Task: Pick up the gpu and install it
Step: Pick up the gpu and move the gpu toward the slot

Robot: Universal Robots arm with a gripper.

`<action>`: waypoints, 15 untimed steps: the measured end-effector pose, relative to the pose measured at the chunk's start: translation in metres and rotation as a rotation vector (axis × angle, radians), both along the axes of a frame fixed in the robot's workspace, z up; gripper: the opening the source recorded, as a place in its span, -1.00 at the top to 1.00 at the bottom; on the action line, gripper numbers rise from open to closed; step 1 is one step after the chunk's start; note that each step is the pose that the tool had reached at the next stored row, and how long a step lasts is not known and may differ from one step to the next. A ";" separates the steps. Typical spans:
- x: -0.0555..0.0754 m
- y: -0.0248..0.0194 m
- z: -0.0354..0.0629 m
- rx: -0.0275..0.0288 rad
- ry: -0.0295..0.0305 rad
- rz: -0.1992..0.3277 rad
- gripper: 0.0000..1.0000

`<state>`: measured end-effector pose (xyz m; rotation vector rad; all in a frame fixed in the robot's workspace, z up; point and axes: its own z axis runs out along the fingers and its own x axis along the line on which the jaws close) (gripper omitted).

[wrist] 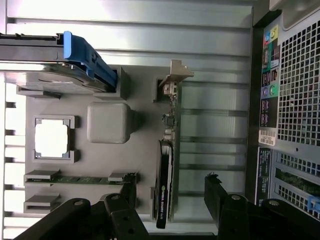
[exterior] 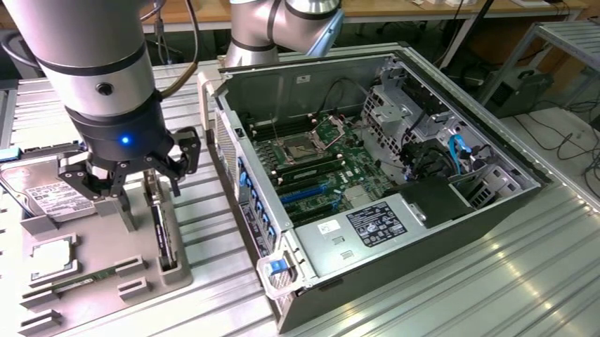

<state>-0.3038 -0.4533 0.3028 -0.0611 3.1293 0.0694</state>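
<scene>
On the exterior view's left, a grey tray (exterior: 103,242) lies flat on the table (exterior: 468,281) with parts set in its pockets. The gpu (exterior: 159,228) stands on edge in a long slot along the tray side nearest the case (exterior: 281,77). Its silver bracket (wrist: 176,74) is at one end and its black fan housing toward the other. Other pockets hold a hard drive (exterior: 42,193) with a blue rail, a square CPU (exterior: 53,256) and a memory stick (exterior: 84,279). A plain grey block (wrist: 107,122) rises among them.

The gripper (exterior: 140,184) hangs just above the tray, spread wide and holding nothing. Its black fingers (wrist: 215,192) stand one on each side of the gpu's fan end, with a gap on both sides. Whether the tips reach below the card's top edge I cannot tell.

The case lies on its side just beside the tray, open upward. Inside it are a green motherboard (exterior: 314,165) with a square socket (exterior: 302,147) and blue slots (exterior: 302,194), a blue cable (exterior: 457,149), and a silver box (exterior: 378,225) with a printed label. In the wrist view its perforated rear panel (wrist: 295,75) carries coloured ports.

The table is made of ribbed aluminium slats. Behind it runs a wooden bench (exterior: 422,10). On the exterior view's right there are a metal frame (exterior: 572,35) and loose wires (exterior: 563,140) on the floor
</scene>
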 end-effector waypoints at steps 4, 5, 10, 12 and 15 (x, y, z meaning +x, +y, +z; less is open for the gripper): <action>0.000 0.0000 -0.0023 0.0000 0.0000 0.001 -0.33; 0.000 0.0000 -0.0029 0.0000 0.0000 0.002 -0.33; 0.000 -0.0001 -0.0057 0.0001 -0.0001 0.004 -0.33; 0.000 -0.0001 -0.0068 0.0001 -0.0001 0.004 -0.33; 0.000 -0.0001 -0.0086 0.0000 -0.0001 0.006 -0.33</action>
